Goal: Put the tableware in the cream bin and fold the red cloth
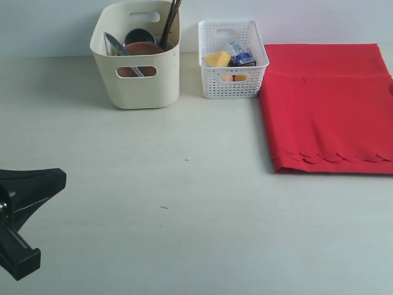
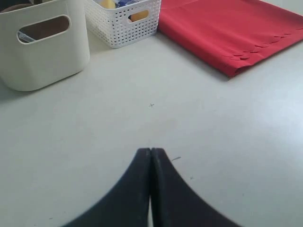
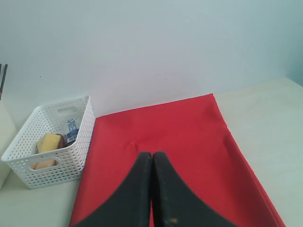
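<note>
Cream bin: stands at the far left-centre of the table. Smooth plastic, rounded corners, oval handle cutout in the near wall. Contents only partly readable:
- round brown plate leaning inside, its lower part showing through the cutout
- silver table knife resting against the left rim
- dark chopsticks sticking up past the back right corner
- a dark round rim behind the plate, too hidden to name

Anything deeper is blocked by the bin's wall.

Red cloth: lies flat on the table to the right of the bins. Matte fabric, doubled over, scalloped edge on top near the front border, one faint crease across the far part. Its right side is cut off by the exterior view's edge.

White lattice basket: between bin and cloth, close beside both. Holds a yellow block and a blue carton; the rest is indistinct.

Left gripper: black fingers pressed together, holding nothing, over bare table well short of the bin.

Right gripper: fingers likewise closed and empty, over the cloth; contact with the fabric cannot be told
</note>
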Motion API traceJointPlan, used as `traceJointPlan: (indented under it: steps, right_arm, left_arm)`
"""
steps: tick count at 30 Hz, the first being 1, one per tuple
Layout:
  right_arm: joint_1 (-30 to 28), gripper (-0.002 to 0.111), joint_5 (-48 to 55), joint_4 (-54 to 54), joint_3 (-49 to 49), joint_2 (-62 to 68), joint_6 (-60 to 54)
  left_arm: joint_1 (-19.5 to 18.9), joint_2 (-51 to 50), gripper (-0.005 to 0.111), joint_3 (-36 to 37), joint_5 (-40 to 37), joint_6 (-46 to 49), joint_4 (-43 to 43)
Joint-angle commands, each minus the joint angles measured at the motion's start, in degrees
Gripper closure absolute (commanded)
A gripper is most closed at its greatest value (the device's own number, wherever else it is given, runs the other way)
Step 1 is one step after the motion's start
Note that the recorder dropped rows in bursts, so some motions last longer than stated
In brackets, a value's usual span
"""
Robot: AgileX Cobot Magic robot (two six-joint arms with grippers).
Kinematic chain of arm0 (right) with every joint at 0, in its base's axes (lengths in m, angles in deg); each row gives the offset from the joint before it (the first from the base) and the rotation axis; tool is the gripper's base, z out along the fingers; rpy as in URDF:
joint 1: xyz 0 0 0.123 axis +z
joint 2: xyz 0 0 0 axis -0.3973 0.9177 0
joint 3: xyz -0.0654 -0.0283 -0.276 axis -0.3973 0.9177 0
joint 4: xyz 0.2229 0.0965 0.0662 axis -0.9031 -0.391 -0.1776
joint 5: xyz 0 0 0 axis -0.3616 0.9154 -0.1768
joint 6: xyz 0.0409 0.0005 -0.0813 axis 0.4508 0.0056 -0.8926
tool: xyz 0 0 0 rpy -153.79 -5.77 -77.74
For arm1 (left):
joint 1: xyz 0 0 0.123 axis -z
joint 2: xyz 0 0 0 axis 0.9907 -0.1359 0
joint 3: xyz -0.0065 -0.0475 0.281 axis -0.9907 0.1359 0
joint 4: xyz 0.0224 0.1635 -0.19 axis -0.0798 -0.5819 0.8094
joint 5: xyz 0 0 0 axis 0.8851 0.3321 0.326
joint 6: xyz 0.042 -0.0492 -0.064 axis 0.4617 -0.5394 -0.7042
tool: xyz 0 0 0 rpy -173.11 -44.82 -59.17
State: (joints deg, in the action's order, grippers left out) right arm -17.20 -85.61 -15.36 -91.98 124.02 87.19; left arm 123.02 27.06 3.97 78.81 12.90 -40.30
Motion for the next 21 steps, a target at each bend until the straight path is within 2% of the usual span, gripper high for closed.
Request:
traceJointPlan:
  steps: [1, 12, 16, 18, 21]
  right_arm:
    - [-0.2, 0.108, -0.2, 0.0, 0.4, -0.4, 0.1]
    - [-0.2, 0.108, -0.2, 0.0, 0.4, -0.4, 0.1]
    - [-0.2, 0.108, -0.2, 0.0, 0.4, -0.4, 0.1]
    - [-0.2, 0.108, -0.2, 0.0, 0.4, -0.4, 0.1]
    - [-0.2, 0.108, -0.1, -0.2, 0.4, -0.4, 0.1]
  left_arm:
    - [-0.2, 0.2, 0.106, 0.2, 0.0, -0.4, 0.2]
    - [-0.3, 0.3, 0.106, 0.2, -0.4, 0.2, -0.7]
    - [-0.4, 3.3, 0.106, 0.7, -1.4, 1.5, -1.4]
    - [-1.3, 5.5, 0.106, 1.6, -1.0, 1.5, -2.0]
    - [-4.5, 10.0, 0.106, 3.3, -0.3, 1.1, -2.0]
